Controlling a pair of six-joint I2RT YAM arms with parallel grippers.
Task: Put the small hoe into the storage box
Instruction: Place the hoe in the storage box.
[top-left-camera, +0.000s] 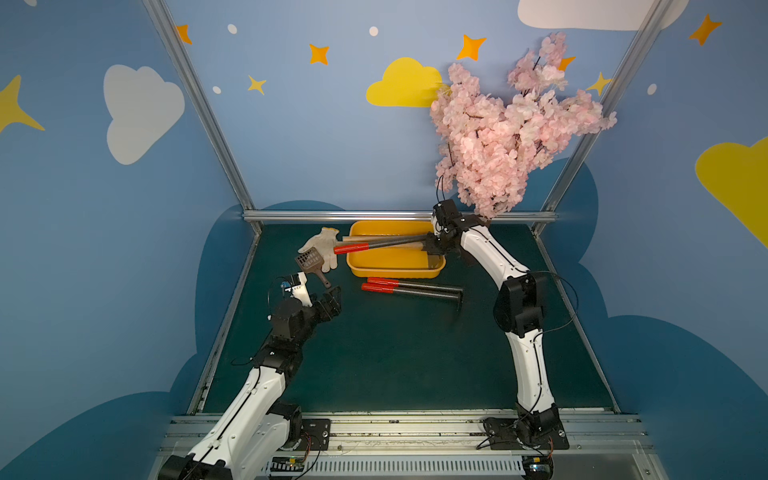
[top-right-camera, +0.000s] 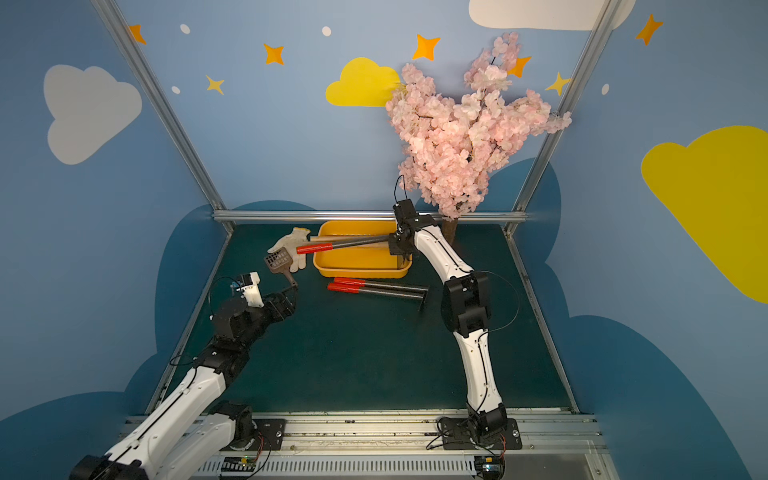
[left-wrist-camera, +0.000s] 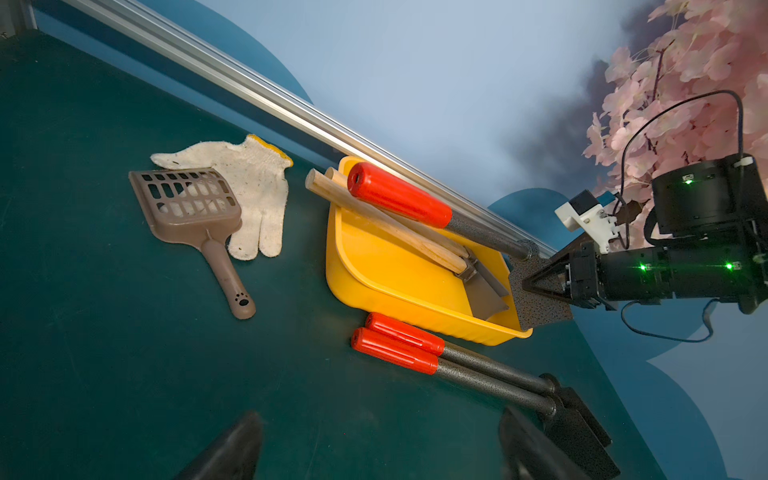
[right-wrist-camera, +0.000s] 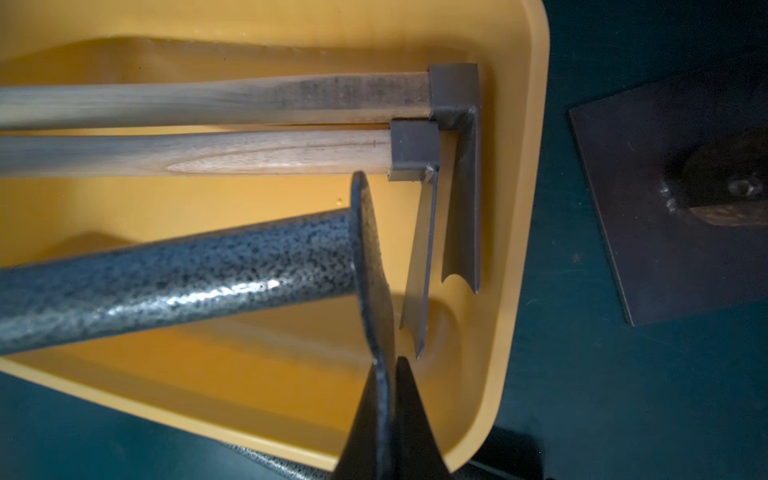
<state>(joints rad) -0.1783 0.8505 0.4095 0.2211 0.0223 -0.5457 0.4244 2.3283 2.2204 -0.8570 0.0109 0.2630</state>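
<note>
The small hoe (top-left-camera: 399, 242) is clamped by the right gripper (right-wrist-camera: 387, 365) above the storage box (top-left-camera: 395, 272). It is not yet laid inside

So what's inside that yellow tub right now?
Two wooden-handled tools lie in the storage box; the right gripper holds a red-gripped hoe above them. The floor around them is mostly bare.

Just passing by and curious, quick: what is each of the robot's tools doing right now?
Left tool: open, holding nothing.
Right tool: closed on the small hoe, gripping it by its blade over the storage box.
</note>
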